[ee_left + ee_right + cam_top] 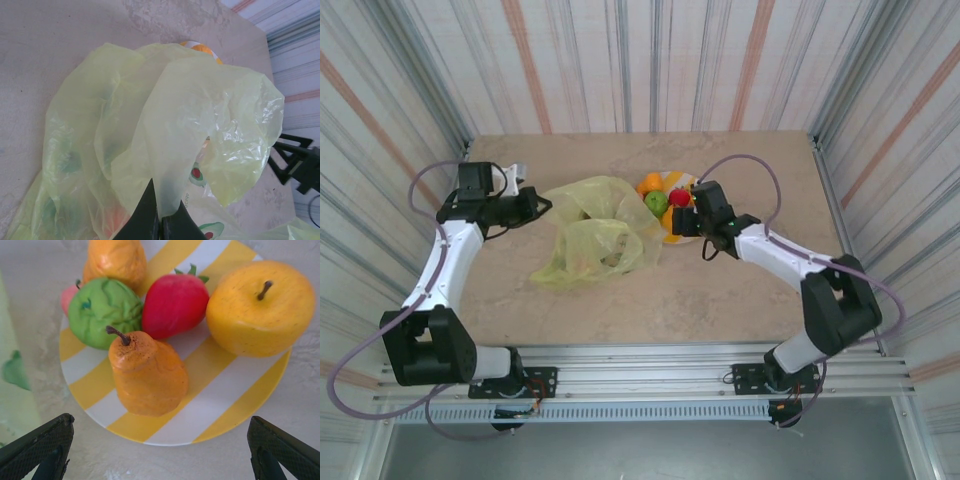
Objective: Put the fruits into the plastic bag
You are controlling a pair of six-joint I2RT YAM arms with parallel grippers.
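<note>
The left pincer [160, 220] has its two fingers pressed together on a fold of the plastic bag [190, 125]. The film rises and billows straight ahead of it. Dim green and orange shapes show through the film to the pincer's left. From above, the bag [595, 235] lies crumpled, its long axis running from just beside this pincer [535, 203] slantwise toward the arm bases. The left arm reaches forward from its base, then bends at the wrist inward toward the bag.

The right pincer [159, 422] hangs with its fingers wide apart over the near rim of the striped plate [225, 390]. Directly ahead of it lies an orange pear [147, 372], broad end toward the pincer, stem pointing away and slightly left. Beyond the pear sit a green fruit [105, 312] and a red fruit [175, 305], touching. A yellow apple [260, 307] is ahead to the right, stem up. The bag's edge [15, 370] lies to the pincer's left, near the plate. Bare bench [720, 290] lies open behind this pincer. The right arm's elbow is cocked outward, its forearm angled inward.
</note>
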